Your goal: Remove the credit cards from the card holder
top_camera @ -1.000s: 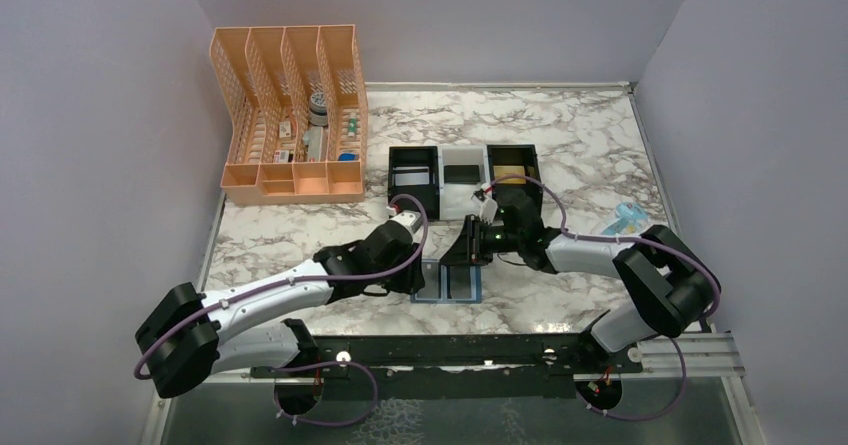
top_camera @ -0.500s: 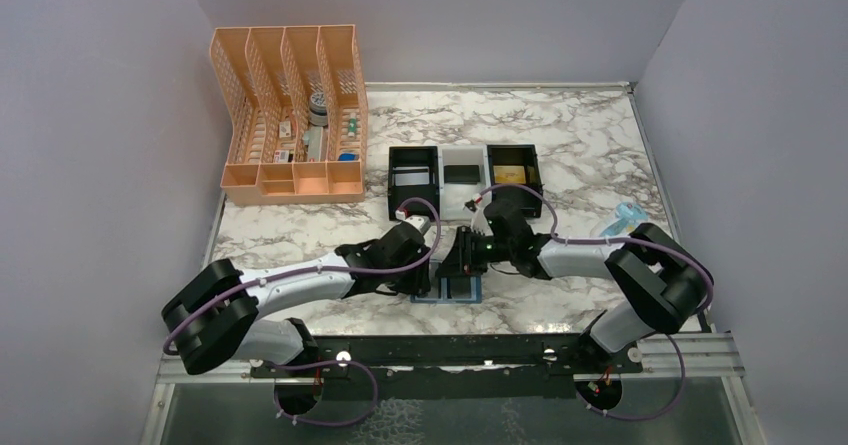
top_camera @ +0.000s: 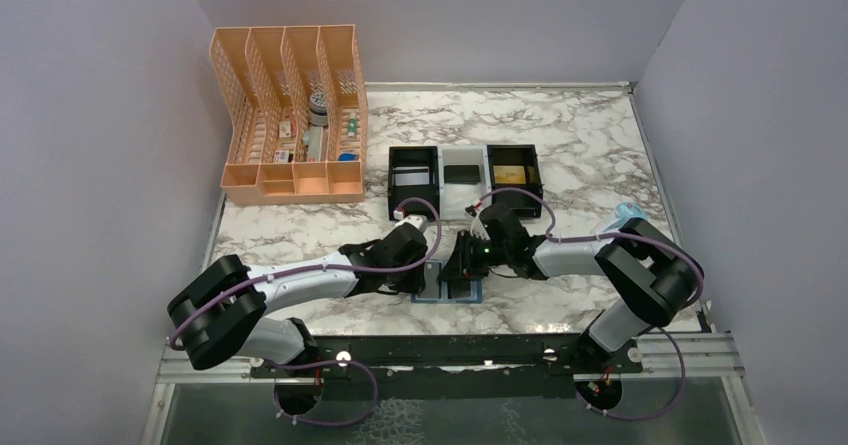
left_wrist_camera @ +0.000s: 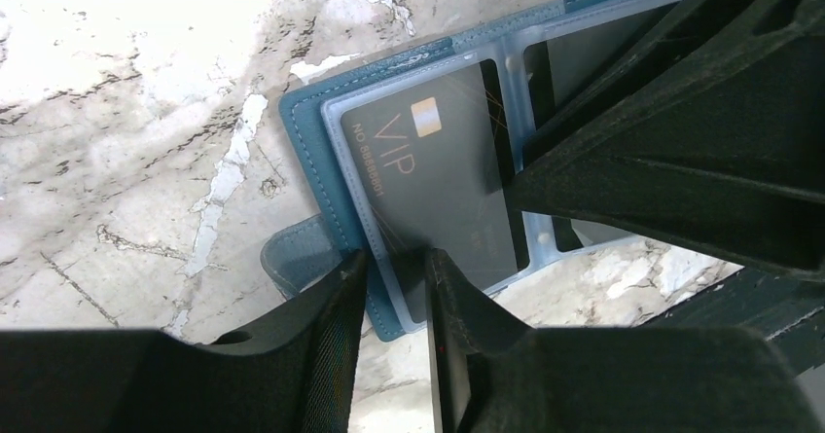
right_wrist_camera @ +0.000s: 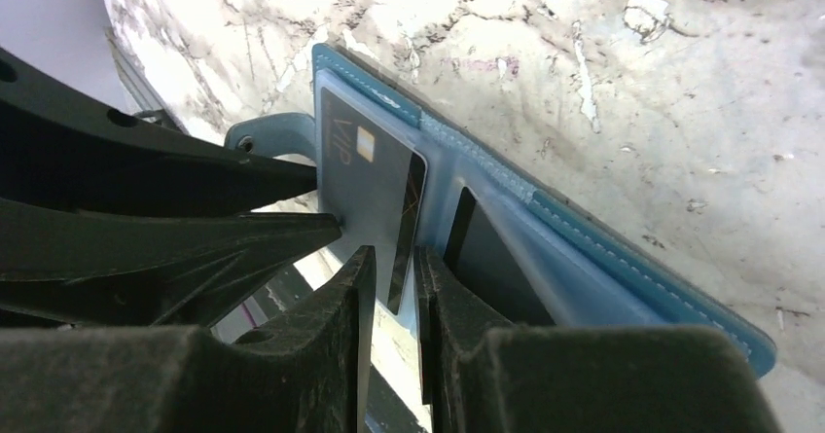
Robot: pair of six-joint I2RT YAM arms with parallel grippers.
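The teal card holder (top_camera: 448,296) lies open on the marble near the front edge. In its left clear pocket (left_wrist_camera: 336,151) sits a black credit card (left_wrist_camera: 438,180) marked VIP. My left gripper (left_wrist_camera: 394,258) stands narrowly open, its tips straddling the card holder's (left_wrist_camera: 311,131) left edge by the strap. My right gripper (right_wrist_camera: 394,258) is also narrowly open. The VIP card's (right_wrist_camera: 375,190) free edge stands in its gap, unclamped. A second dark card (right_wrist_camera: 496,268) fills the right pocket. From above, both grippers (top_camera: 425,273) (top_camera: 462,265) meet over the holder.
A black-and-white three-compartment tray (top_camera: 440,197) behind the holder contains a grey card (top_camera: 411,176), a black one (top_camera: 461,173) and a gold one (top_camera: 509,173). A peach mesh organizer (top_camera: 290,115) stands at the back left. A pale blue object (top_camera: 625,213) lies right.
My left arm has reached right to the holder's left edge and its jaws have narrowed. My right gripper has come down and nearer onto the holder.
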